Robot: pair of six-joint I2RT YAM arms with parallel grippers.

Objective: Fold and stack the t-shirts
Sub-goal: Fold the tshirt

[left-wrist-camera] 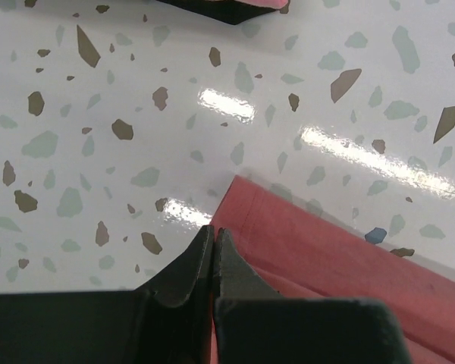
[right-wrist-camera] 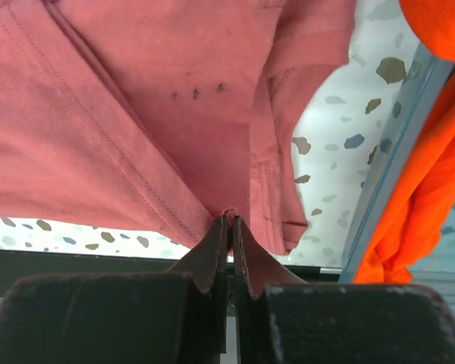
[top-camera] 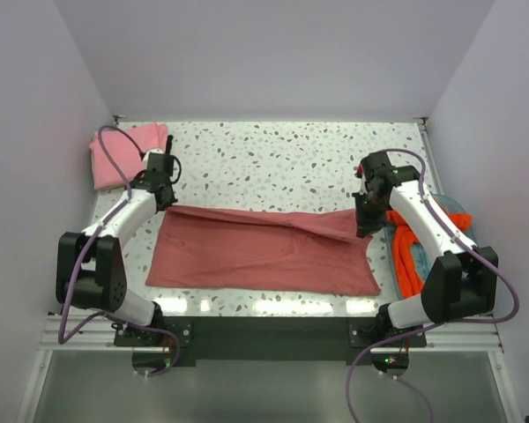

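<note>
Both grippers pinch the rose-red t-shirt (top-camera: 264, 251) mid-fold.
Top view: left gripper (top-camera: 169, 204) and right gripper (top-camera: 364, 231) clamp its far corners, mid-table. Three shirts: one pink t-shirt (top-camera: 123, 152) folded far left, one in hand, one orange t-shirt (top-camera: 407, 256) unfolded in the one tray (top-camera: 458, 204); nothing stacked.
Left wrist: fingers closed on the corner.
Right wrist: fingers closed on lifted cloth.
</note>
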